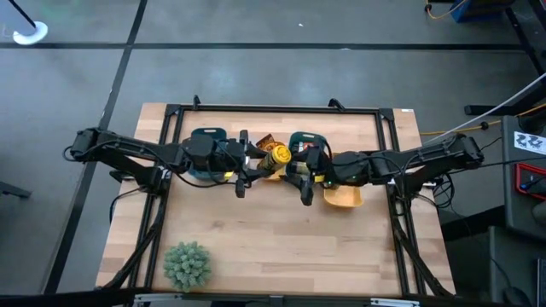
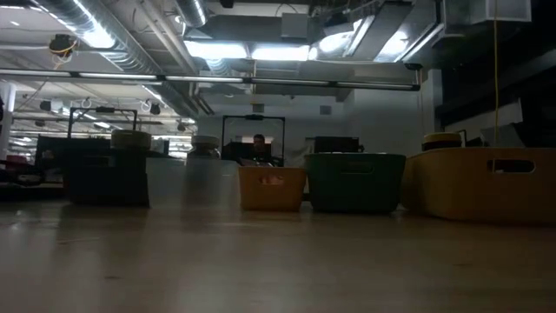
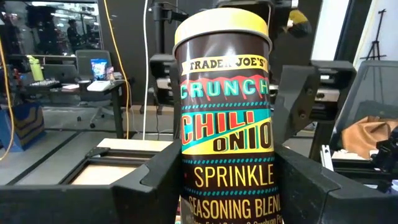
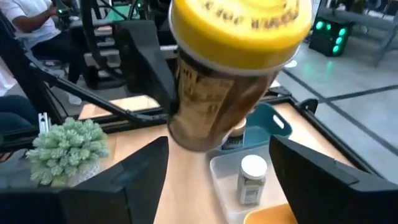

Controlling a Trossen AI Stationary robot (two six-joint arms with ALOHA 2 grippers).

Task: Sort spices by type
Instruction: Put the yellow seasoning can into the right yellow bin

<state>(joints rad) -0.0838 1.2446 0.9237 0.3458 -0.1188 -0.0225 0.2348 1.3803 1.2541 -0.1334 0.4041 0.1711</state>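
- Left gripper (image 3: 227, 186) is clamped on the chili onion jar (image 3: 225, 112), one dark finger on each side of the label. The jar is held clear of the table (image 1: 281, 247), above its middle, between the two arms.
- Right gripper (image 4: 217, 180) sits just beside the same jar, fingers spread wide on either side of it and not touching. Judgement: a hand-over, with the left arm alone carrying the load.
- To do it well: keep the left grip firm and square on the jar wall, and close the right fingers on the jar before the left lets go.
- Next, carry the jar to the tray holding its kind and lower it upright before letting go.
- Jar: a smooth cylinder with a glossy printed label, dark with teal, orange and yellow lettering, and a yellow lid (image 4: 239, 28) with a flat top. Likely slick under the fingers.
- Below, a clear tray (image 4: 227, 180) holds a small clear jar (image 4: 252, 180) with a pale lid, standing upright. A teal tray (image 4: 267, 124) lies just behind it.
- The green bushy plant (image 1: 187, 264) stands near the table's front edge, well apart from the grippers.
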